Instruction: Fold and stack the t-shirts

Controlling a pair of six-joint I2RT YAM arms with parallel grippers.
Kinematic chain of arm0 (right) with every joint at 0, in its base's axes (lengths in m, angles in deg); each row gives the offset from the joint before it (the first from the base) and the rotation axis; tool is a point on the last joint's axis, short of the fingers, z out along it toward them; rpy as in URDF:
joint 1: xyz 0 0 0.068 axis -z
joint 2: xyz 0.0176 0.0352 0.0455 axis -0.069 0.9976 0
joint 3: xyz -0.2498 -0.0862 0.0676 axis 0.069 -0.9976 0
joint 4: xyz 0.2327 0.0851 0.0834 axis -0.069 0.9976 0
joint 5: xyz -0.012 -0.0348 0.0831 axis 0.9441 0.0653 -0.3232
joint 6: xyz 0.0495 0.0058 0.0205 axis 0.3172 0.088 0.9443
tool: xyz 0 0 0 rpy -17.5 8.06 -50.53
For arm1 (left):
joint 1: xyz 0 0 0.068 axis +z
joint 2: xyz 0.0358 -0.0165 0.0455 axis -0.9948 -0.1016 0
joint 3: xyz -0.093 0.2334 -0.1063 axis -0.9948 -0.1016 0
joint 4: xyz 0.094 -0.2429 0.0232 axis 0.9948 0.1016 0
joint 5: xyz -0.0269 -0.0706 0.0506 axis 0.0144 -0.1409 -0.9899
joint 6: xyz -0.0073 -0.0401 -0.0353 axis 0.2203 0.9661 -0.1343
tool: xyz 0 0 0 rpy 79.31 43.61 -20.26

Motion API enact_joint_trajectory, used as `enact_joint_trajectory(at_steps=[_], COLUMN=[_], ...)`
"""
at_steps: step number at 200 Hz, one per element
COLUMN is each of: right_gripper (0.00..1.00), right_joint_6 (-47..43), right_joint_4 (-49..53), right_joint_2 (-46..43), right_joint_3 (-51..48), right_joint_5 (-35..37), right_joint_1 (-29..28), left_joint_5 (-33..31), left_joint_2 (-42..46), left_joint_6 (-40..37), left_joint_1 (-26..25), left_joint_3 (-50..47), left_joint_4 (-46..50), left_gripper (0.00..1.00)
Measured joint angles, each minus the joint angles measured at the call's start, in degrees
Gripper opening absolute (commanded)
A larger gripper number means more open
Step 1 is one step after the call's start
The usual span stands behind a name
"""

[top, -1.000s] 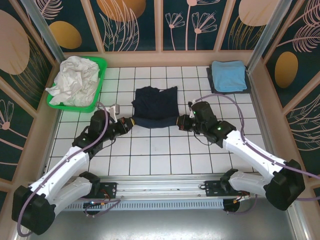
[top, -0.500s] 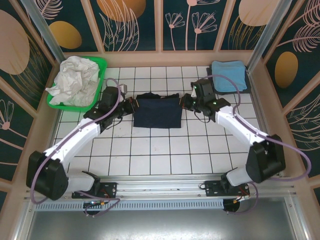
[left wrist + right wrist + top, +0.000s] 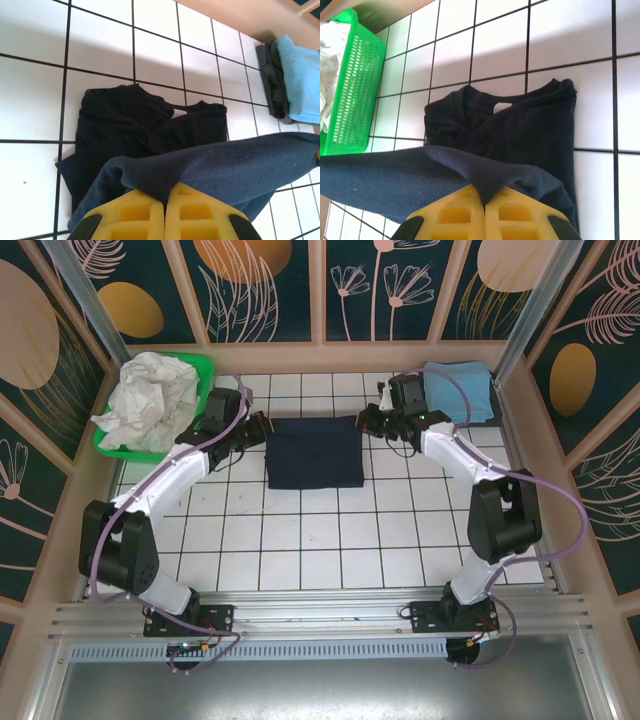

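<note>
Top external view has the left gripper (image 3: 262, 429) and right gripper (image 3: 364, 423) each clamped on the navy shirt (image 3: 315, 455) near the table's (image 3: 300, 540) far edge, mid-fold; next, probably, lay the hem flat and let go

Both arms stretch far forward, the left gripper (image 3: 258, 430) and right gripper (image 3: 368, 422) each clamped on the navy t-shirt's (image 3: 315, 452) far corners.

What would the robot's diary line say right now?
step: folding navy t-shirt | left jaws: shut on it | right jaws: shut on it | folded: light blue t-shirt
</note>
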Motion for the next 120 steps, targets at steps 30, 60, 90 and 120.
enact_joint_trajectory(at_steps=[30, 60, 90, 120], right_gripper=[0.0, 0.27, 0.49, 0.52], right_joint_6=[-2.1, -3.0, -4.5, -5.5], right_joint_4=[0.3, 1.5, 2.2, 3.0], right_joint_2=[10.5, 20.5, 28.9, 32.6], right_joint_3=[8.9, 17.1, 25.3, 30.4], right_joint_5=[-2.5, -4.3, -5.7, -5.4], right_joint_1=[1.8, 3.0, 4.8, 6.5], left_joint_5=[1.1, 1.3, 0.6, -2.2], left_joint_2=[-7.6, -16.5, -23.9, -28.2], left_joint_6=[-1.6, -2.8, -4.6, -6.3], left_joint_1=[1.6, 3.2, 5.5, 6.8], left_joint_3=[6.9, 14.4, 21.5, 26.4], left_joint_4=[0.5, 1.5, 5.0, 8.6], left_gripper=[0.12, 0.36, 0.47, 0.46])
